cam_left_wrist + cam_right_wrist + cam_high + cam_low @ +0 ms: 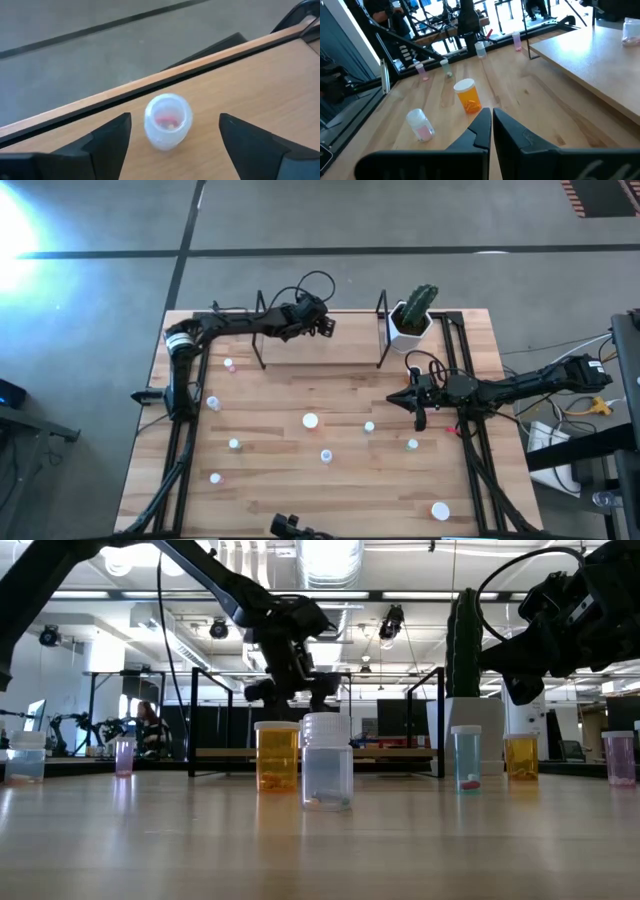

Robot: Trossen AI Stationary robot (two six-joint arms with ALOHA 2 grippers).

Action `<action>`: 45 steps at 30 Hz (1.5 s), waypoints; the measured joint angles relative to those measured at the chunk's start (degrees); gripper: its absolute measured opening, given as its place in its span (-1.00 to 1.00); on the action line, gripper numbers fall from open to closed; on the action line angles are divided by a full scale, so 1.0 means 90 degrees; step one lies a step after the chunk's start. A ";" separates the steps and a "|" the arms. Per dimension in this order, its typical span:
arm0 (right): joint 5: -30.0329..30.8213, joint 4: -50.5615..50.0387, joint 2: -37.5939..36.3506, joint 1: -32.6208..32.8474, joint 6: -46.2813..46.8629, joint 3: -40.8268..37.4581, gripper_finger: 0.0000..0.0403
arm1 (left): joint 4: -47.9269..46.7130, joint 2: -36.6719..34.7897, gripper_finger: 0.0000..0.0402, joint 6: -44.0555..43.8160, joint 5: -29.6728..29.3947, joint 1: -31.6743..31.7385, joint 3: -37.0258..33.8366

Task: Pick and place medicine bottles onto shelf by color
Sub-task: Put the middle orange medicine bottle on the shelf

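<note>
Closest to the low camera stands a clear bottle [327,762] with a white cap and pink pills at the bottom, and an orange bottle [277,755] stands just beside it at 9 o'clock.

The bottle in play [168,121] is elsewhere. It is a pale bottle with pink contents, upright on the shelf [260,80] near the board's outer edge, at 12 o'clock on the counter [300,500]. The left gripper [322,323] hangs over it with its fingers [112,132] spread wide on either side, touching neither flank. Since the bottle bears its own weight, I judge the placing done. The wide spread gives room to lift away without tipping it.

The right gripper [491,117] waits at 3 o'clock over the counter, its fingers pressed together and holding nothing.

Other bottles lie scattered well apart across the counter. A large white cap [310,420] is near the middle, a small pink bottle [228,364] at 10 o'clock and another cap [440,509] at 5 o'clock. A cactus pot [410,320] sits at 1 o'clock, just beside the shelf.

Only the left wrist view shows the gap between fingers and bottle; from above, the arm hides that bottle. The high view lays out where the bottles are but shows mostly white caps. The low view shows body colours, such as a teal bottle [466,758] and a pink one [620,758].
</note>
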 joint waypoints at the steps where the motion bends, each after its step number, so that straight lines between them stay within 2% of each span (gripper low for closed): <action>1: 0.0000 -0.0002 0.0000 0.0000 -0.0002 0.0000 -0.96 | -0.0015 -0.0031 0.42 0.0104 0.0001 0.0000 0.0027; 7: 0.0000 0.0002 0.0000 0.0000 -0.0002 0.0000 -0.96 | 0.0070 -0.0478 0.42 0.0684 -0.0038 -0.0106 0.0055; 12: 0.0000 -0.0001 0.0000 0.0000 -0.0002 0.0000 -0.96 | 0.0148 -0.0959 0.42 0.1406 -0.0057 -0.0545 0.0051; 17: -0.0001 -0.0007 0.0002 0.0000 0.0001 0.0000 -0.96 | 0.0516 -0.1234 0.42 0.2392 -0.0023 -0.1484 -0.0132; 23: -0.0005 -0.0012 0.0002 0.0000 0.0095 0.0000 -0.96 | 0.1212 -0.1280 0.42 0.3260 0.0120 -0.2891 -0.0867; 30: -0.0011 -0.0017 0.0002 0.0000 0.0168 0.0000 -0.96 | 0.2572 -0.1286 0.42 0.2895 -0.0088 -0.4192 -0.1995; 37: -0.0010 -0.0019 0.0002 0.0000 0.0168 0.0000 -0.96 | 0.3985 -0.1327 0.42 0.3354 -0.0067 -0.5304 -0.3057; 45: -0.0010 -0.0005 0.0004 0.0000 0.0214 0.0000 -0.96 | 0.3938 -0.1980 0.42 0.1883 -0.0131 -0.6126 -0.3783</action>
